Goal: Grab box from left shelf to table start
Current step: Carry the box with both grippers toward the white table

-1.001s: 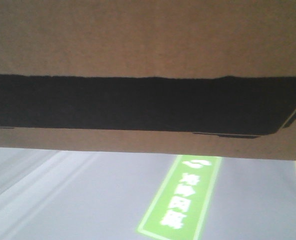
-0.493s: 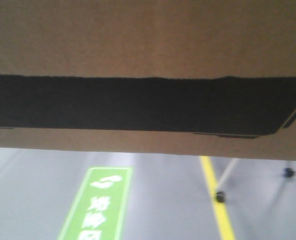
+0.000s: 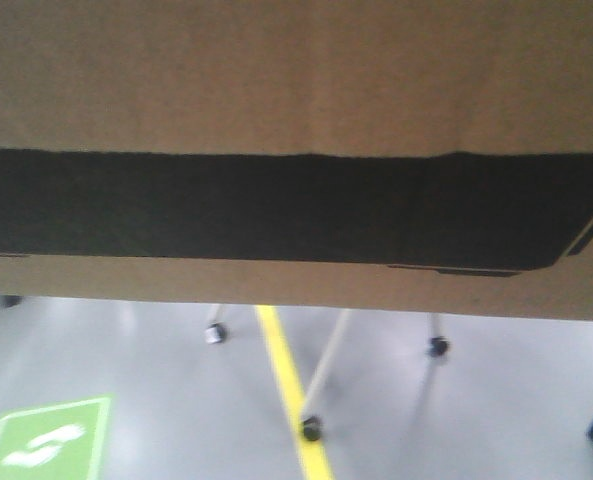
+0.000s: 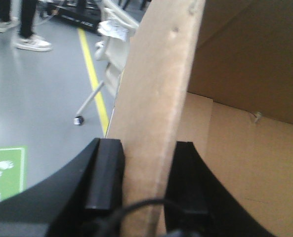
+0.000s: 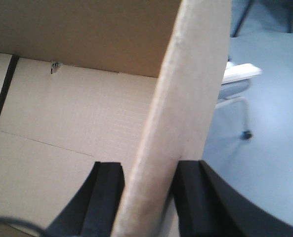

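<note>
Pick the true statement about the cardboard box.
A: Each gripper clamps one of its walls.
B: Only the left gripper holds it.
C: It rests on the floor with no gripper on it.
A: the left gripper and the right gripper each pinch a cardboard wall of the box from both sides.

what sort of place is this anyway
Probably a warehouse or workshop hall: smooth grey floor with a yellow lane line, a green footprint walkway marking, and caster-wheeled furniture legs.

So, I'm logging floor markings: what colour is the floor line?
Yellow; the floor line shows best in the front-facing view.
</note>
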Robot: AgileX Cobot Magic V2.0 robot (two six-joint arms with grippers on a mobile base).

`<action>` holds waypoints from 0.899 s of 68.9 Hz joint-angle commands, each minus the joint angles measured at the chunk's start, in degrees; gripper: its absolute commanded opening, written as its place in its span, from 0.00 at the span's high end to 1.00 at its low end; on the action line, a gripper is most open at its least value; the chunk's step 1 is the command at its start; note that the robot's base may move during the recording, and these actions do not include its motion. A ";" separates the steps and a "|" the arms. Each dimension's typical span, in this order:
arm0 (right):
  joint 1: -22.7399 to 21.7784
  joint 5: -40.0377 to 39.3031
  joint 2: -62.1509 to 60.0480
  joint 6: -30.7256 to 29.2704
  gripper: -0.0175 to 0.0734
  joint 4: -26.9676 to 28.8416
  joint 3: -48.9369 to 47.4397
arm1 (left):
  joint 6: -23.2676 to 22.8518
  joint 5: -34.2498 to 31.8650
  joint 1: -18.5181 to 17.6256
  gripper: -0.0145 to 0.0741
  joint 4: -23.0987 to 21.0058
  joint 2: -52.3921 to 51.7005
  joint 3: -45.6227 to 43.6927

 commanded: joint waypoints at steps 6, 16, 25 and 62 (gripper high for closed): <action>-0.08 -10.31 0.64 -2.07 0.75 -1.41 -1.89 | 5.58 -6.17 -1.60 0.95 -6.04 -0.66 -1.98; -0.08 -10.31 0.64 -2.07 0.75 -1.41 -1.89 | 5.58 -6.17 -1.60 0.95 -6.04 -0.66 -1.98; -0.08 -10.31 0.64 -2.07 0.75 -1.41 -1.89 | 5.58 -6.17 -1.60 0.95 -6.04 -0.66 -1.98; -0.08 -10.31 0.64 -2.07 0.75 -1.41 -1.89 | 5.58 -6.17 -1.60 0.95 -6.04 -0.66 -1.98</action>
